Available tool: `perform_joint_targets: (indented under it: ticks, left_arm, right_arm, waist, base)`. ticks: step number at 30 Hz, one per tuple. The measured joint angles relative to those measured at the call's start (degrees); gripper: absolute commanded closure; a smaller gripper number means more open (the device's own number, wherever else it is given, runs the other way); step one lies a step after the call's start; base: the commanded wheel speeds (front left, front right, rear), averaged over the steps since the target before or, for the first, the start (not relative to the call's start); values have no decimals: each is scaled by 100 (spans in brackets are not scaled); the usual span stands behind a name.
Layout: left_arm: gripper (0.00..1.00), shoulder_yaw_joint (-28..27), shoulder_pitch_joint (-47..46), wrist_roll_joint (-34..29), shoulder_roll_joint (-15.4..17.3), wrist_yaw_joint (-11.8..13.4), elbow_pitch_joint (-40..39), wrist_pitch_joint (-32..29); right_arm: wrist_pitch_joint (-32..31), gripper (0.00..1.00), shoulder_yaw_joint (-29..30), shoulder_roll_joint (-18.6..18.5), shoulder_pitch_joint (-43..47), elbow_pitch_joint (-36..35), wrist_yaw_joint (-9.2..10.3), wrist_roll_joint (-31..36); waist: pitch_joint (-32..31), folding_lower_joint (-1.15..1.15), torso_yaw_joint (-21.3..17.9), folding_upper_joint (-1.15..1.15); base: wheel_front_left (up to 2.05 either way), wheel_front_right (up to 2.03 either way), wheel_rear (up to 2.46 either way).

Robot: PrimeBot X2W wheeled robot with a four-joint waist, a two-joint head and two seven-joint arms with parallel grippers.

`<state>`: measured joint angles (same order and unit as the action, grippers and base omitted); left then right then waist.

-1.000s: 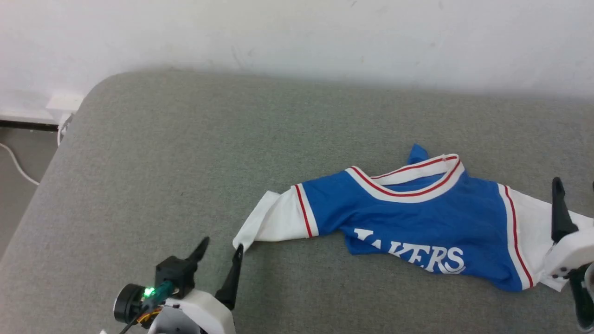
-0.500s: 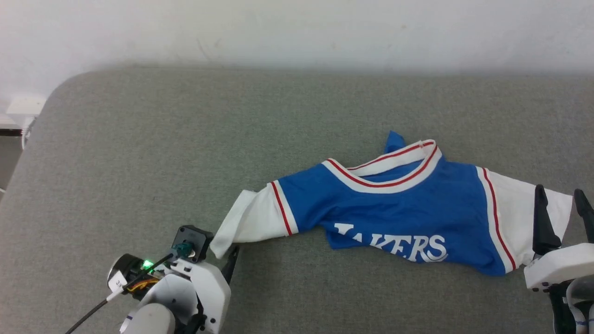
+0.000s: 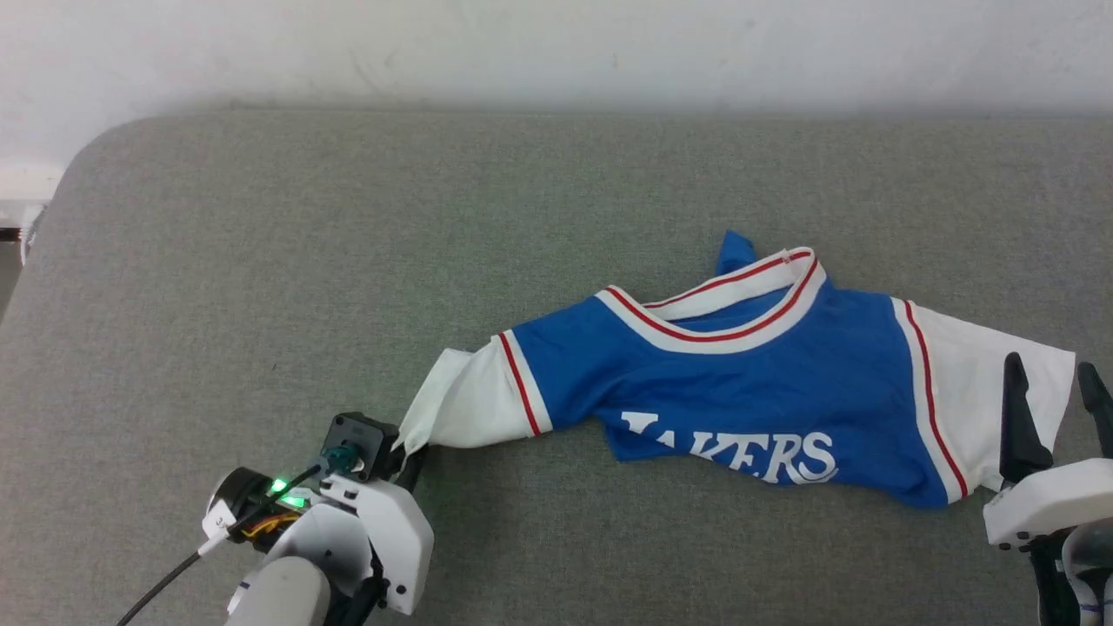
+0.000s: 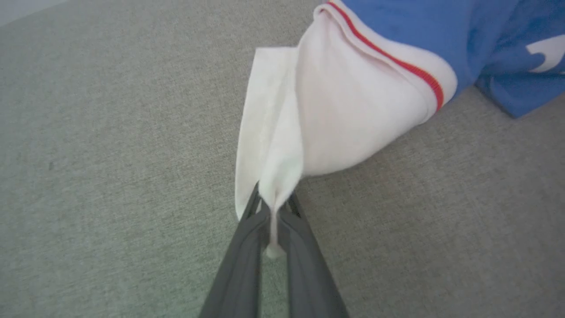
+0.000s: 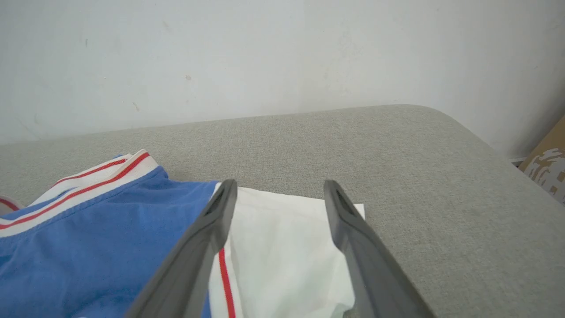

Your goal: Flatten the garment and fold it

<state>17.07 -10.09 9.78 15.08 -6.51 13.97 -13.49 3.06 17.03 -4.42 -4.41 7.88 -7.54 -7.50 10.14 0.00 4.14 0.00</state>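
Where the blue chest of the jersey T-shirt point(image 3: 739, 382) buckles under itself, white block lettering point(image 3: 739, 454) reads "AKERS", with the letter before it half lost in the fold; I can make out no other writing. It lies stretched sideways across the centre and right of the head view on a grey upholstered surface point(image 3: 304, 261), its collar point(image 3: 722, 304) with red-and-white trim toward the white wall point(image 3: 556, 52) and its lower half tucked beneath. At the lower left of that view the left gripper point(image 3: 410, 459) reaches in low from the bottom edge. Its pale forearm point(image 3: 287, 600) slants up and to the right, with a green light point(image 3: 280, 485) glowing near the wrist and a dark cable point(image 3: 165, 581) trailing off. Its two dark fingers are drawn nearly together and pinch the corner of the near white sleeve point(image 3: 469, 409), the cloth bunched into a peak between the tips, as the left wrist view makes plain. At the lower right the right gripper point(image 3: 1048, 374) points up the frame with its fingers spread wide over the far white sleeve point(image 3: 965, 391), which lies flat. The tips do not touch the cloth. A brown cardboard-like edge point(image 5: 547, 163) shows past the rounded corner of the surface at the right edge of the right wrist view.
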Motion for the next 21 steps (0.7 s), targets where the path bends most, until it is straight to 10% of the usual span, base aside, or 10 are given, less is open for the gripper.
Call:
perform_joint_targets:
  ticks: [11, 21]
  left_arm:
    - [100, -213, 184, 311, -66, 186, -515, 342]
    - [100, -200, 294, 314, -82, 361, -1379, 401]
  right_arm:
    - [-527, 0, 42, -449, -19, 180, 0, 233]
    - [-3009, 0, -182, -1615, -846, 1087, 0, -291]
  waist:
    - [-173, 0, 247, 0]
    - [52, 0, 505, 0]
  base:
    - [0, 0, 0]
    - [0, 0, 0]
